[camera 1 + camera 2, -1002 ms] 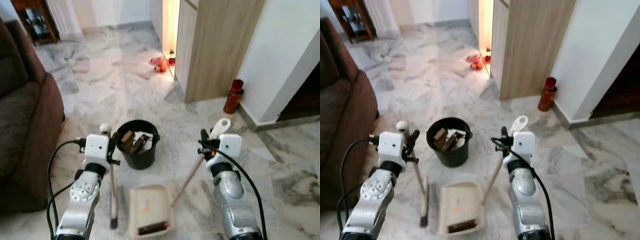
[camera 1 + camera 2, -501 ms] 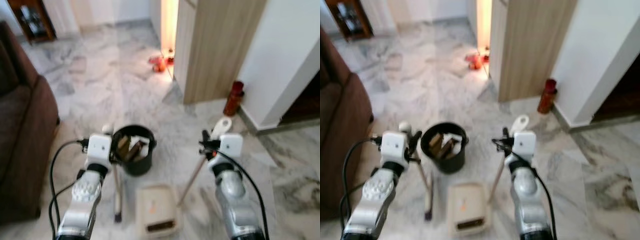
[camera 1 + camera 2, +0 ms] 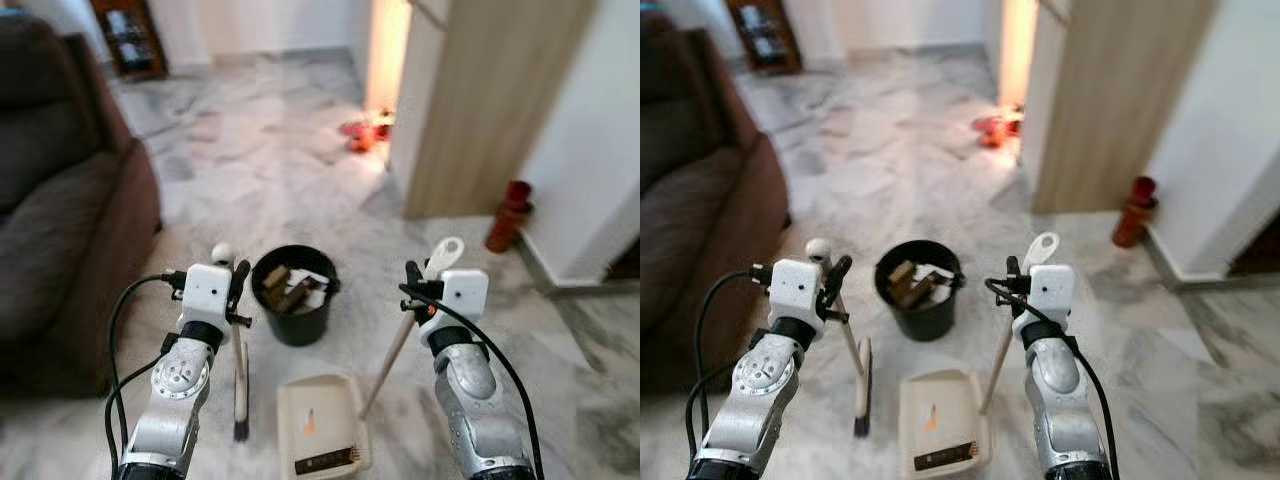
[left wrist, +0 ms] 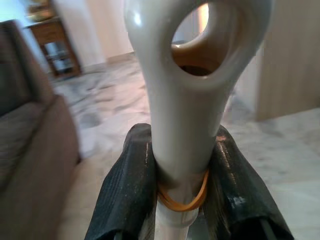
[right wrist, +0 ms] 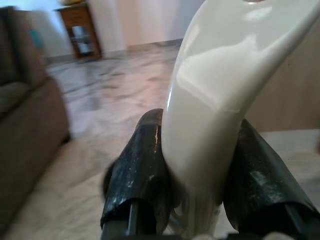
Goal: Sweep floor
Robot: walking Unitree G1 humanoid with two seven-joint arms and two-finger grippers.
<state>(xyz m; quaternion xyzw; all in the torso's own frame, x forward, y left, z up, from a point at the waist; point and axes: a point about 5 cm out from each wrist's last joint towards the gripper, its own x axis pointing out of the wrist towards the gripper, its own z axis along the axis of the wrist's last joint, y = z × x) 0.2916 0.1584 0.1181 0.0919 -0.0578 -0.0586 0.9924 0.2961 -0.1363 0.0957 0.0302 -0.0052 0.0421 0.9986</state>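
Your left gripper [image 4: 177, 185] clamps broom [image 3: 240, 385] handle, lower left; right gripper [image 5: 200, 172] clamps dustpan [image 3: 320, 430] handle, pan bottom centre. Marble floor [image 3: 270, 170], black bin [image 3: 296, 298] centre, brown sofa [image 3: 60, 200] left, wood cabinet [image 3: 480, 100] upper right.

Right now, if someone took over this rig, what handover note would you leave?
Left gripper: shut on the broom handle, brush end on the marble floor.
Right gripper: shut on the dustpan handle; the dustpan sits on the floor ahead.
Black bin, holding scraps, stands just beyond.
Left to do: sweep the floor.
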